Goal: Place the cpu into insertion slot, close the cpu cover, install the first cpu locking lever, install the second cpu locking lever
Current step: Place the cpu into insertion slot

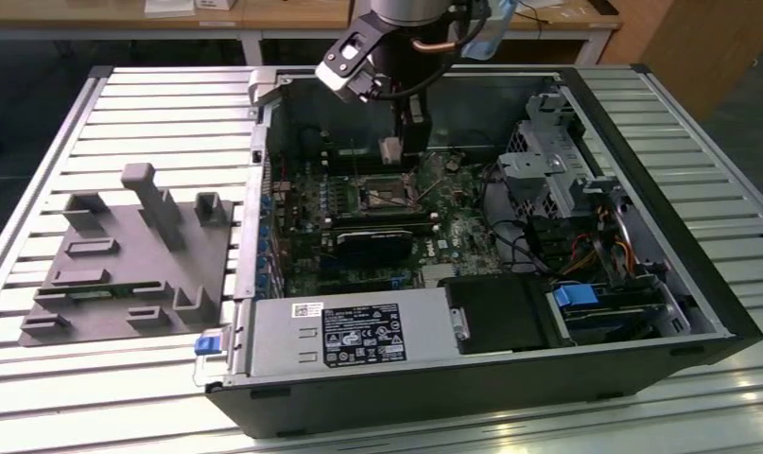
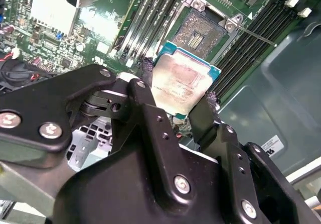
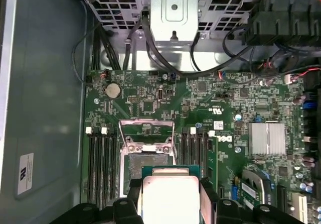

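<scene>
Exterior view: the gripper (image 1: 400,142) is down inside the case (image 1: 482,392), with the cpu (image 1: 389,148) pinched in its grasp, hanging above the slot (image 1: 384,192). Second wrist view: the fingers (image 2: 208,108) clamp two opposite edges of the cpu, silvery top showing, and the open slot lies beyond, apart. First wrist view: the cpu is near the bare slot, with the cover (image 3: 148,128) flipped open behind it.

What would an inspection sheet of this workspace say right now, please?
Surface: slatted metal table carrying the open computer case.
Job's things: cpu held clear of the empty insertion slot; cpu cover swung open.
Clutter: grey fixture block on the table, at the exterior view's left.
Hand: shut on the cpu.
Cables: black bundles beside the drive cage.
Surroundings: wooden benches behind.
</scene>
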